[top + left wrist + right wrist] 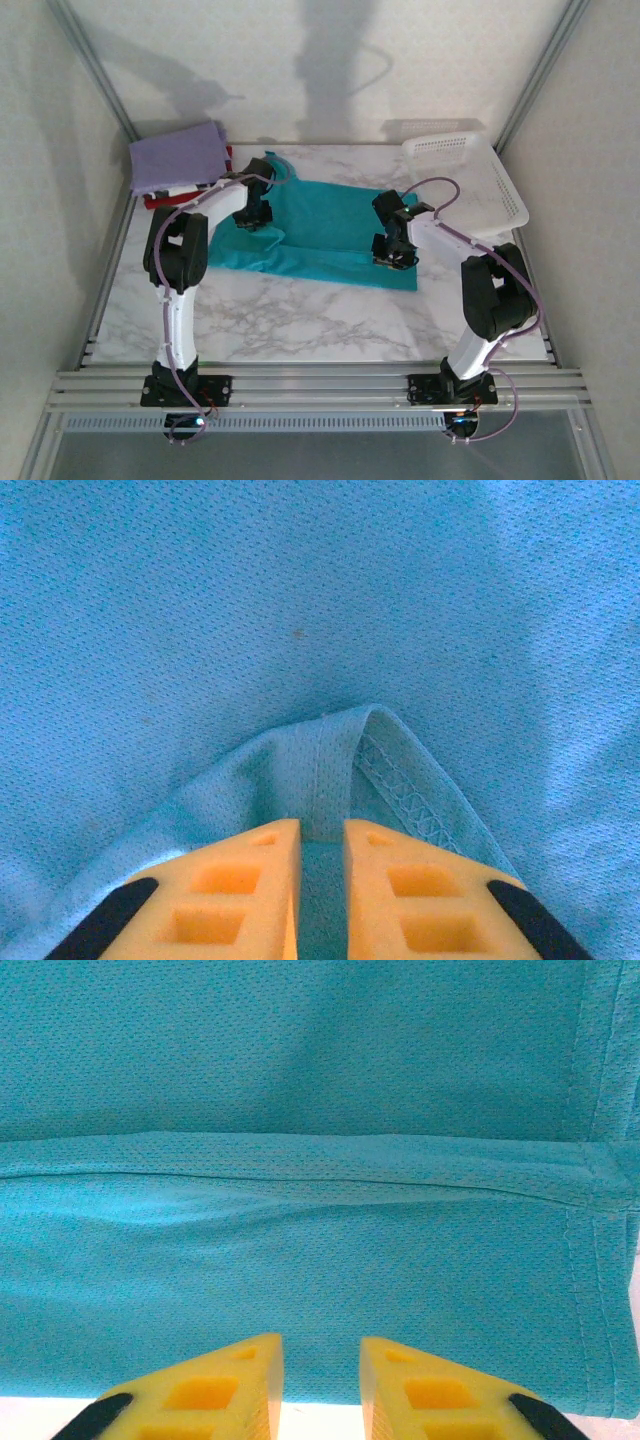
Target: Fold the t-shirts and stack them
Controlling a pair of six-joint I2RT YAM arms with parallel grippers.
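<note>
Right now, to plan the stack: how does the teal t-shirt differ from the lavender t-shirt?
The teal t-shirt lies spread across the middle of the table; the lavender t-shirt is folded in the far left corner. The teal one rests directly on the table; the lavender one tops a pile with red cloth beneath. Both are plain, single-coloured.

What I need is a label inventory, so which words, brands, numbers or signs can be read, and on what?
None can be read. The plain teal mesh-knit t-shirt, the folded lavender cloth t-shirt, the white perforated plastic basket and the white marble-patterned tabletop show no print, tag or number.
</note>
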